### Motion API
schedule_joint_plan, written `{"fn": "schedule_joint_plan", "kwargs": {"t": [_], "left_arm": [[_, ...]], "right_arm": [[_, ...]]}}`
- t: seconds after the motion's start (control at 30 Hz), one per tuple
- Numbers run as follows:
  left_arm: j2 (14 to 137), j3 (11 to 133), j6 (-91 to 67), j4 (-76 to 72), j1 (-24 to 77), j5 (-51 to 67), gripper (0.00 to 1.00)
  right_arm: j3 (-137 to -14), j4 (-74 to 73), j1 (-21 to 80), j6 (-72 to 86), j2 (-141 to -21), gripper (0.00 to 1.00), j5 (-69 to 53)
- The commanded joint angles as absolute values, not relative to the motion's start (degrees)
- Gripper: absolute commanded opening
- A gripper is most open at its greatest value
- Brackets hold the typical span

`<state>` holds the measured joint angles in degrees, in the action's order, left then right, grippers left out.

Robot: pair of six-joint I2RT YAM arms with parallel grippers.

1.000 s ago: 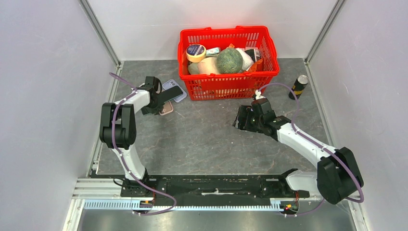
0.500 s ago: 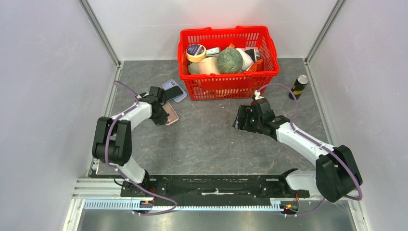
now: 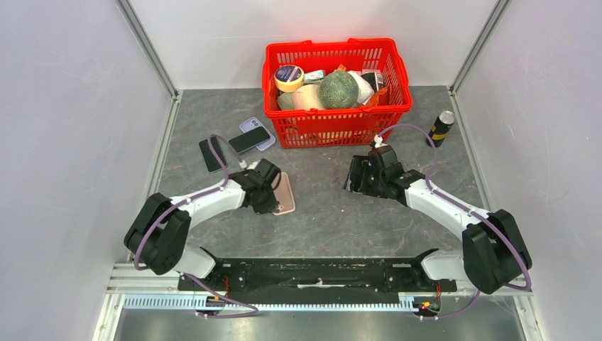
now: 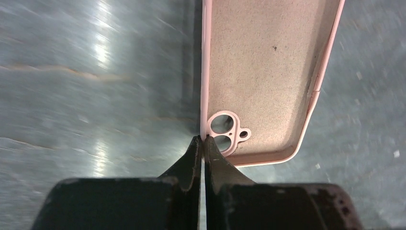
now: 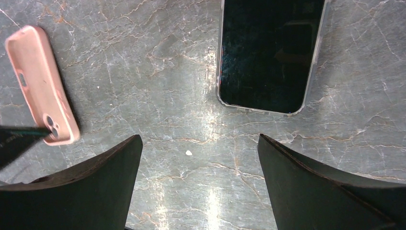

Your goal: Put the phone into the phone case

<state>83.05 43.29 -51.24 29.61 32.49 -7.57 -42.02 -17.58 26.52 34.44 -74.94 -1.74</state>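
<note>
The pink phone case (image 3: 285, 193) lies open side up left of the table's middle. It is at the upper right of the left wrist view (image 4: 268, 72), camera holes nearest the fingers. My left gripper (image 3: 272, 190) is shut on the case's rim (image 4: 204, 140) beside those holes. A black phone with a clear edge (image 5: 270, 52) lies screen up just beyond my right gripper (image 5: 198, 139), which is open and empty above bare table. The pink case also shows at the left of the right wrist view (image 5: 40, 84). In the top view my right gripper (image 3: 356, 177) hides that phone.
A red basket (image 3: 338, 131) full of items stands at the back. A dark can (image 3: 443, 126) stands at the back right. A black phone (image 3: 211, 154) and another phone on a bluish case (image 3: 252, 136) lie at the back left.
My left gripper has moved from the back left toward the middle with the pink case in it. The black phone at the back left is now uncovered. The right arm has barely moved.
</note>
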Motion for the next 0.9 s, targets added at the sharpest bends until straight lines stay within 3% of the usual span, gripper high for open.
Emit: {"fn": "schedule_joint_plan", "kwargs": {"t": [0.0,0.3,0.67,0.77,0.87], "left_arm": [[81.20,42.90,-59.25,26.23,41.08,-8.70,0.02],[88.40,48.82,-63.78,25.93,55.68,-11.33,0.02],[92.94,53.74,-64.53,27.20,59.86,-11.96,0.03],[92.53,54.46,-64.07,28.57,59.88,-12.60,0.14],[91.90,55.46,-63.17,30.14,59.81,-13.61,0.39]], "right_arm": [[-42.91,-16.15,26.81,33.95,-75.56,0.97,-1.63],[-42.98,-16.16,26.82,33.80,-76.25,0.97,-1.22],[-43.14,-16.09,26.80,33.81,-76.85,0.97,-1.28],[-43.25,-16.12,26.80,33.82,-77.01,0.97,-1.48],[-43.24,-16.12,26.80,33.84,-77.01,0.97,-1.52]]}}
